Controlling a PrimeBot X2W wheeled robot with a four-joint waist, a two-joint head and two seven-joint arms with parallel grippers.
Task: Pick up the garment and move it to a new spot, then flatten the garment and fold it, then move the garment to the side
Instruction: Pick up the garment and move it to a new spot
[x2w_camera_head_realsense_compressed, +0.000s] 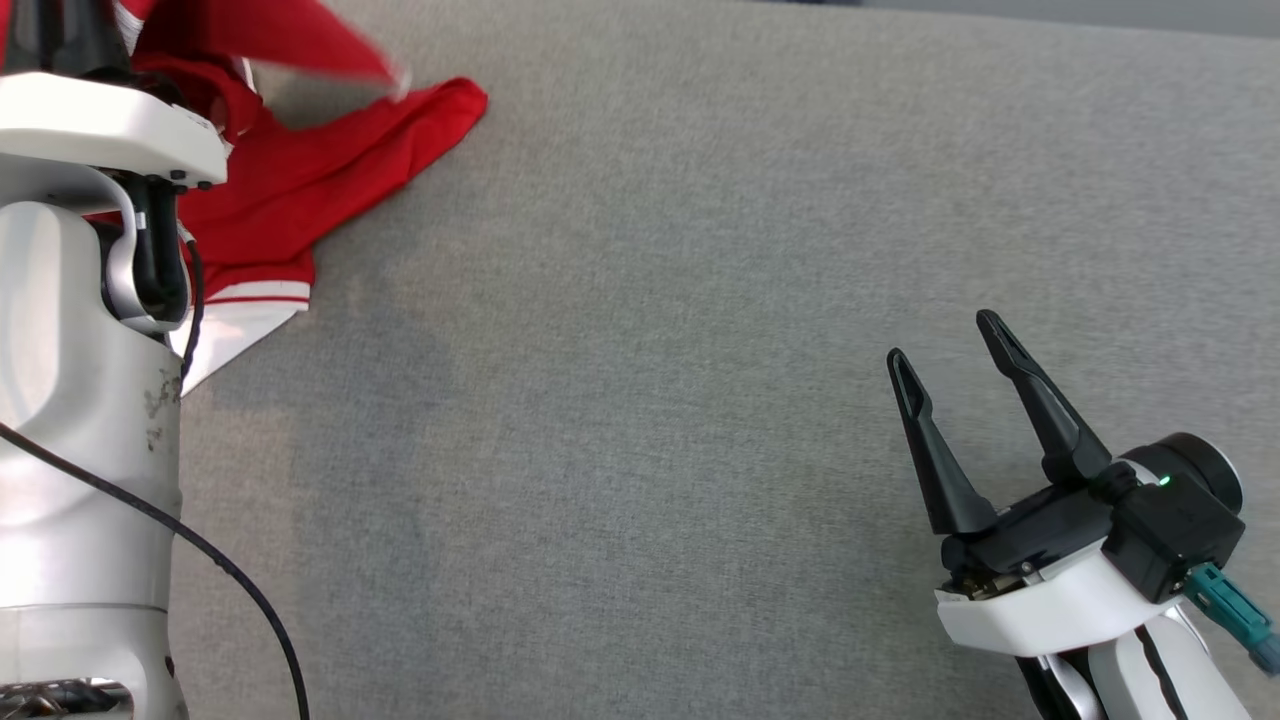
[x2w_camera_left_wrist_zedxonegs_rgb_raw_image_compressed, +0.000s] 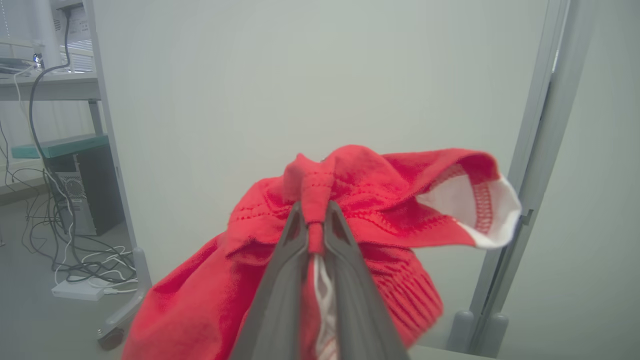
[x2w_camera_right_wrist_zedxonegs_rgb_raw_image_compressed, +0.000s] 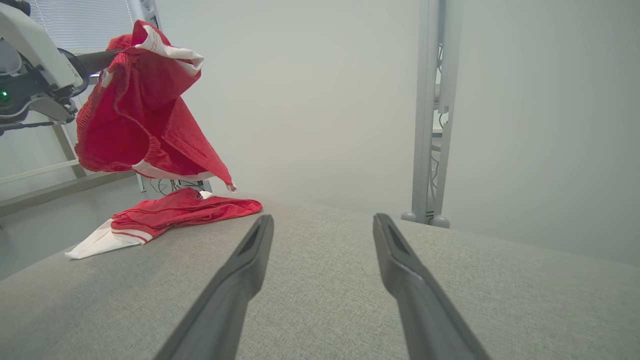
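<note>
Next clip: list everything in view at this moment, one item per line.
Padded surface: one, grey fabric, under the work area.
Garment: one, red with white trim, hanging bunched in the air above the surface's left end.
Cloth: one heap, red with white trim, lying on the surface below; I cannot tell whether it is the same garment or a second one.
Frame uprights: two, grey metal, either side of the pale wall panel.
Computer tower: one, dark, on the floor.
Cables: several, black and white, on the floor by the tower.
Left gripper: one, dark fingers, shut on the garment.
Right gripper: one, dark fingers, open and empty, at the surface's right side.
</note>
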